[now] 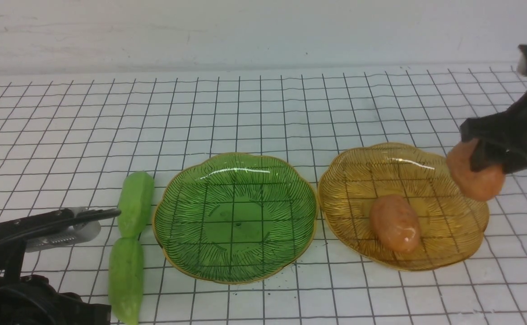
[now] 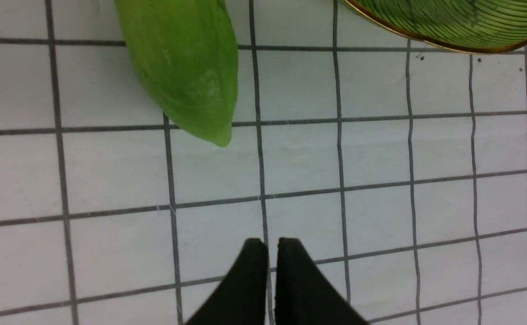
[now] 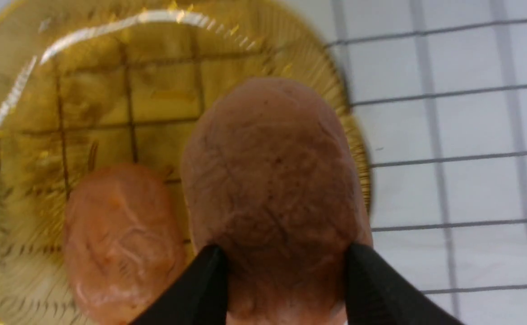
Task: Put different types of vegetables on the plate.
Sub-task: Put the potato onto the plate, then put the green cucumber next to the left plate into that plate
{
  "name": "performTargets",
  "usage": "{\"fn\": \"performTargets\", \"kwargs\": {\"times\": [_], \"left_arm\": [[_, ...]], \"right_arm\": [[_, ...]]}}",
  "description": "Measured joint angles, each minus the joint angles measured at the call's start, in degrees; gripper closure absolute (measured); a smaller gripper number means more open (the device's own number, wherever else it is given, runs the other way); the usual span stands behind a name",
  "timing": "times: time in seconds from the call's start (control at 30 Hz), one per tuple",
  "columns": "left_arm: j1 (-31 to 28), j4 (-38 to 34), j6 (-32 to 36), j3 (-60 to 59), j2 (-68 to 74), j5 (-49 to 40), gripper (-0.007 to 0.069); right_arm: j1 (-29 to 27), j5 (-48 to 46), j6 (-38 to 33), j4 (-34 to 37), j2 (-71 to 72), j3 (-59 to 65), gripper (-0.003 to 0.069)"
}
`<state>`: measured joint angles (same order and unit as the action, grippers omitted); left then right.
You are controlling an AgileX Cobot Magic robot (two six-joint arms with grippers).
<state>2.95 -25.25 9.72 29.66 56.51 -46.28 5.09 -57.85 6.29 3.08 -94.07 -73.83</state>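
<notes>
Two light-green peppers lie end to end on the table left of the green plate (image 1: pixel 173 253): the far one (image 1: pixel 136 203) and the near one (image 1: pixel 126 277). One pepper's tip shows in the left wrist view (image 2: pixel 187 67). My left gripper (image 1: pixel 110 212) (image 2: pixel 271 246) is shut and empty, just left of the peppers. One potato (image 1: pixel 394 223) (image 3: pixel 119 239) lies in the amber plate (image 1: pixel 448 253) (image 3: pixel 20 90). My right gripper (image 1: pixel 473 155) (image 3: pixel 286 253) is shut on the second potato (image 1: pixel 475 174) (image 3: pixel 272 176) and holds it above the amber plate's right rim.
The table is a white sheet with a black grid (image 1: pixel 263 113), ending at a white wall behind. The green plate's rim (image 2: pixel 426 40) shows in the left wrist view.
</notes>
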Motion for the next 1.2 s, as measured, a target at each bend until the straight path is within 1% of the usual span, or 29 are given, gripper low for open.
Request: {"fn": "performTargets", "kwargs": {"times": [0.2, 0.23, 0.33, 0.4, 0.47, 0.57, 0.67, 0.77, 0.8, 0.87, 0.9, 0.93, 0.97, 1.0, 1.03, 1.07, 1.17, 1.2], "left_arm": [[0.0, 0.0, 0.0, 0.0, 0.0, 0.0, 0.0611], [0.0, 0.0, 0.0, 0.0, 0.0, 0.0, 0.0611], [0.0, -0.05, -0.06, 0.0, 0.0, 0.0, 0.0603], [0.0, -0.05, -0.67, 0.06, 0.0, 0.0, 0.0572], [0.0, -0.05, -1.76, 0.45, 0.0, 0.0, 0.0533], [0.0, 0.07, -2.62, 1.38, 0.0, 0.0, 0.0473], [0.0, 0.58, -2.97, 2.32, 0.05, 0.65, 0.0382], [0.0, 1.0, -2.97, 3.46, 0.65, 1.53, 0.0295], [0.0, 1.0, -2.97, 3.61, 0.85, 1.53, 0.0288], [0.0, 1.0, -2.97, 4.72, 2.12, 1.53, 0.0234], [0.0, 1.0, -2.97, 5.75, 3.75, 1.55, 0.0192], [0.0, 1.0, -2.97, 6.49, 5.23, 1.6, 0.0167], [0.0, 1.0, -2.97, 6.94, 6.2, 1.6, 0.0153], [0.0, 1.04, -2.97, 7.65, 7.92, 1.66, 0.0136], [0.0, 1.18, -2.97, 8.18, 9.0, 1.66, 0.0125], [0.0, 1.34, -2.97, 8.82, 11.61, 1.92, 0.0116], [0.0, 1.62, -2.97, 9.18, 17.93, 4.78, 0.0114], [0.0, 1.62, -2.97, 9.22, 19.37, 5.81, 0.0114]], "right_arm": [[4.22, -0.08, -0.96, -1.98, -5.18, 0.62, 0.0333], [5.07, -0.08, -0.91, -3.08, -6.36, 0.62, 0.0279], [5.5, -2.49, -0.49, -2.75, -6.81, 0.4, 0.0105], [5.5, -5.7, -0.52, -3.08, -6.81, -0.73, 0.0025], [5.5, -8.65, -0.94, -4.18, -6.81, -2.55, -0.0001], [5.5, -11.08, -2.07, -4.44, -6.81, -4.56, 0.0004], [5.5, -11.73, -3.59, -3.08, -6.31, -6.33, 0.0048], [5.5, -12.04, -5.4, -0.18, -4.53, -6.39, 0.014], [5.5, -12.1, -5.55, 0.15, -4.15, -6.33, 0.0149], [5.5, -12.17, -6.98, 2.9, -2.18, -5.6, 0.0235], [5.5, -12.17, -7.96, 4.77, 0.13, -4.64, 0.0297], [5.5, -12.17, -8.84, 6.33, 2.06, -3.54, 0.0351], [5.5, -12.17, -9.3, 7.13, 3.34, -2.76, 0.0382], [5.5, -12.23, -10.26, 8.35, 5.64, -1.39, 0.0435], [5.5, -12.35, -10.85, 9.33, 7.66, -0.21, 0.0484], [5.5, -12.57, -11.7, 10.2, 11.94, 2.31, 0.0549], [5.5, -13.03, -12.21, 10.81, 20.41, 7.29, 0.0647], [5.5, -13.11, -12.27, 10.81, 22.66, 8.18, 0.0657]]}}
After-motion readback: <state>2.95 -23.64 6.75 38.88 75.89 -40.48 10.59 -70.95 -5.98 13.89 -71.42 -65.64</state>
